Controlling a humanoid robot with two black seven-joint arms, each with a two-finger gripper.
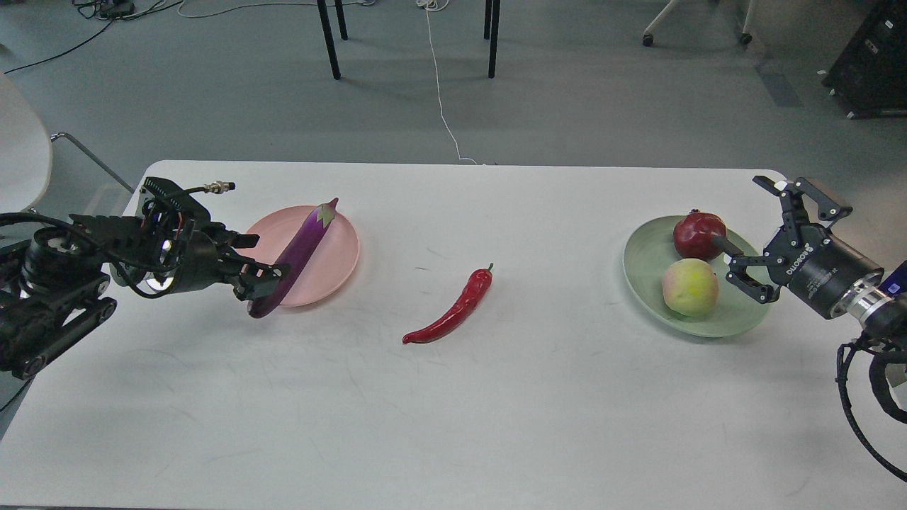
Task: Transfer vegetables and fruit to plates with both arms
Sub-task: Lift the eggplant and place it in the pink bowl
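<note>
The purple eggplant (pixel 301 248) lies slanted across the pale pink plate (pixel 334 256), stem end up and lower end hanging over the plate's front-left rim. My left gripper (pixel 268 259) is open at that lower end, with one fingertip (pixel 282 269) against the eggplant. The red chili pepper (pixel 453 308) lies on the table between the plates. The dark red fruit (pixel 698 235) and the peach (pixel 689 287) sit on the pale green plate (pixel 645 263). My right gripper (pixel 738 210) is wide open over the plate's right rim, its lower fingertip (pixel 721 241) above the red fruit's edge.
The white table (pixel 453 425) spans the view, with its edges near both arms. Behind it are grey floor, black chair legs (pixel 327 42) and a white cable (pixel 439 85). A white chair (pixel 21 156) stands at far left.
</note>
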